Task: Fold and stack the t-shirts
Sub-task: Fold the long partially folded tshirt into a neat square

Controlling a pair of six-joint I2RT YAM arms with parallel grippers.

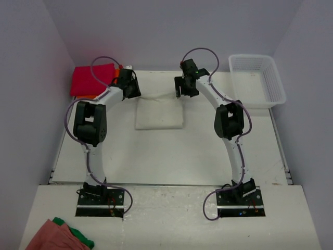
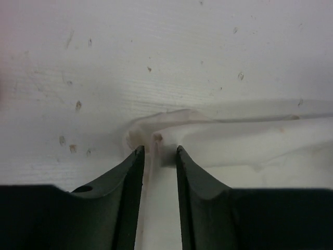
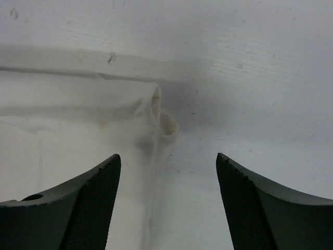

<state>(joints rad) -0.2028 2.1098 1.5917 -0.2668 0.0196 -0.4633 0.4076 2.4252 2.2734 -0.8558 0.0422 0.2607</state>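
Note:
The cream-white t-shirt (image 1: 158,114) lies folded into a rectangle at the middle of the table. My left gripper (image 1: 130,88) is at its far left corner. In the left wrist view the jaws of that gripper (image 2: 157,150) stand a little apart, with a bunched fold of the shirt (image 2: 250,135) between the tips. My right gripper (image 1: 186,91) is at the far right corner. Seen from its wrist, that gripper (image 3: 168,159) is wide open above the shirt's edge (image 3: 73,120) and holds nothing. A magenta-red t-shirt (image 1: 92,79) lies folded at the far left on an orange one (image 1: 87,97).
A white mesh basket (image 1: 278,86) stands at the far right of the table. Salmon-pink (image 1: 52,237) and green (image 1: 80,237) cloths lie at the near left, in front of the left arm's base. Walls close in the table on the left, back and right.

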